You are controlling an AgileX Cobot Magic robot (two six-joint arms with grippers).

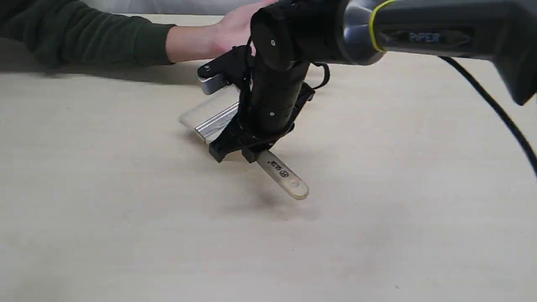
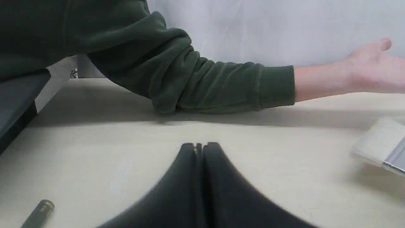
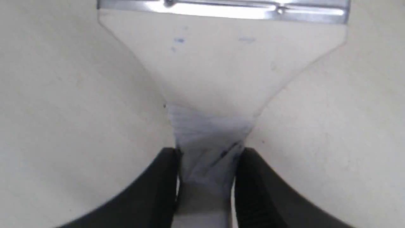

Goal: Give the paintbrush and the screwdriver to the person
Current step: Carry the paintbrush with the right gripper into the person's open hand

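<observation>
Two grippers, mine. Right gripper (image 3: 207, 164): clamped on the paintbrush (image 1: 285, 176) at its wooden handle, bristles toward the person's hand (image 1: 233, 29), which lies open just behind. Left gripper (image 2: 199, 146): fingers pressed together, empty, over the table (image 1: 126, 209). Screwdriver (image 2: 39, 213): seemingly the dark handle end lying nearby.

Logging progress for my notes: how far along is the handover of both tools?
Done: nothing handed over yet. In hand: the right gripper is shut on the paintbrush handle, near the person's open hand. Remaining: passing it over, then the screwdriver, lying on the table by the shut, empty left gripper.
</observation>
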